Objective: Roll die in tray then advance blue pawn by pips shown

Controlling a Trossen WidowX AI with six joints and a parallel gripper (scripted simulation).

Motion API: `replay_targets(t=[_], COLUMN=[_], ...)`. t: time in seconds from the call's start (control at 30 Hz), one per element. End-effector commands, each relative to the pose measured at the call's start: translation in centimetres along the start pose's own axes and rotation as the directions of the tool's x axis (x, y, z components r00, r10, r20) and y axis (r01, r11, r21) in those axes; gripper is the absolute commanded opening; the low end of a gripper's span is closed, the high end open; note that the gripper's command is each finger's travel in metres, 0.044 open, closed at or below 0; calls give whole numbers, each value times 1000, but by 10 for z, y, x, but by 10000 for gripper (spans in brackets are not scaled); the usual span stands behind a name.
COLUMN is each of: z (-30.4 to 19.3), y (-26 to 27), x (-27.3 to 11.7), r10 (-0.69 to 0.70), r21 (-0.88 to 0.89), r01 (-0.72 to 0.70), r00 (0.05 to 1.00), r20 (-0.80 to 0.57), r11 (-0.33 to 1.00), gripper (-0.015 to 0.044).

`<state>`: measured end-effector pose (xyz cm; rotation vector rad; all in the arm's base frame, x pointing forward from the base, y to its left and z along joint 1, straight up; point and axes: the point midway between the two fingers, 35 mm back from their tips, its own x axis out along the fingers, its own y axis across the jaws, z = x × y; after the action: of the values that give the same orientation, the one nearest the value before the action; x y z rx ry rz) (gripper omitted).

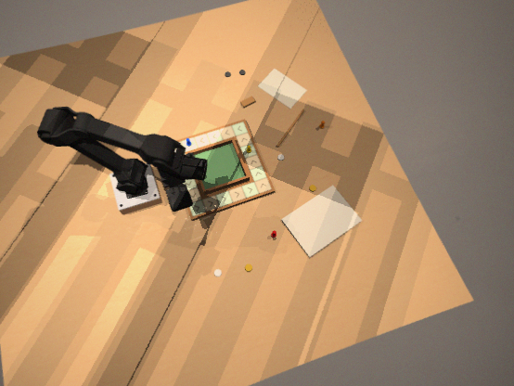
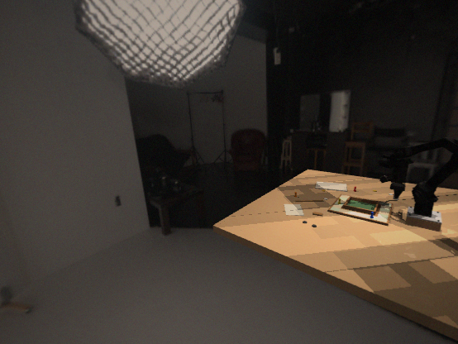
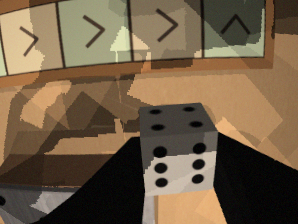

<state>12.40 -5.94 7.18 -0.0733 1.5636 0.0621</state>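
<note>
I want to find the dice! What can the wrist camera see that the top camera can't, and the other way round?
Only the wrist view shows the die, pinched between the black fingers of the hand, with six pips on the face toward the camera.

Only the top view shows the blue pawn, the green tray and the red pawn.

Both show the board's arrow squares and the wooden table.

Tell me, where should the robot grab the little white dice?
On two opposite flat side faces of the small white cube die with black pips, coming straight down from above. Parallel faces suit flat fingers, and nothing crowds it. The black gripper is shut on it that way, beside the board's arrow squares.
</note>
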Motion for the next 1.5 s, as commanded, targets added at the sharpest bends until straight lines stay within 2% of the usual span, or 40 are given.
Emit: replay_targets(t=[0.0, 0.17, 0.33, 0.93, 1.47], z=[-2, -8, -6, 73, 144], y=[4, 9, 9, 17, 54], x=[-25, -48, -49, -41, -16], r10=[0, 0, 0, 1, 4], r21=[5, 5, 5, 16, 24], r01=[0, 0, 0, -1, -5], r00=[1000, 1000, 1000, 1000, 1000], r20=[10, 10, 10, 17, 21], r11=[1000, 1000, 1000, 1000, 1000], gripper=[0, 0, 0, 0, 0])
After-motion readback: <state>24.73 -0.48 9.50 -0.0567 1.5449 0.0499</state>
